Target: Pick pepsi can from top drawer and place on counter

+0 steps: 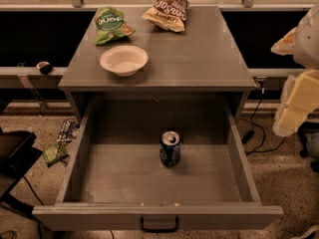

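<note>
The pepsi can (pixel 170 148) stands upright inside the open top drawer (pixel 149 215), near the middle of its floor and a little towards the back. It is dark blue with a silver top. The counter (pixel 199 54) is the flat grey top of the cabinet above the drawer. My gripper (pixel 295 107) shows as pale cream parts at the right edge of the camera view, off to the right of the cabinet and well apart from the can. It holds nothing that I can see.
On the counter stand a white bowl (pixel 123 59) at the front left, a green chip bag (pixel 111 25) behind it and a brown chip bag (pixel 167 9) at the back. Cables and litter lie on the speckled floor on both sides.
</note>
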Controlling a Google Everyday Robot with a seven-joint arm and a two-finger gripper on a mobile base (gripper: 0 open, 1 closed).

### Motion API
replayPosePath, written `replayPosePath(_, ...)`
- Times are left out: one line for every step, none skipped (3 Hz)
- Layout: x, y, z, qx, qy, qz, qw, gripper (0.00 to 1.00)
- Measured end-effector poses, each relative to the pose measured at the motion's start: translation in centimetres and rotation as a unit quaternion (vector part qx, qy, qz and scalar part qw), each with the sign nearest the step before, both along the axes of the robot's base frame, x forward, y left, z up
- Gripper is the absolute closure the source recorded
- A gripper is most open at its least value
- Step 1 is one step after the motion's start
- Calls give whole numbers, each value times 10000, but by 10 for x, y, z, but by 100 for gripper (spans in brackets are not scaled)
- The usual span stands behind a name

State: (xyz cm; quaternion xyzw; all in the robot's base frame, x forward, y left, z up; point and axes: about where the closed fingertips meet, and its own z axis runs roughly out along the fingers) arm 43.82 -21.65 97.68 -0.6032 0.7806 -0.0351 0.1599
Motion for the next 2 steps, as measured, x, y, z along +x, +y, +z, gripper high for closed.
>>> replayPosePath(0, 0, 0, 0, 0, 0, 10000, 0)
replayPosePath(-2, 4, -28, 347, 90, -51, 9993, 0)
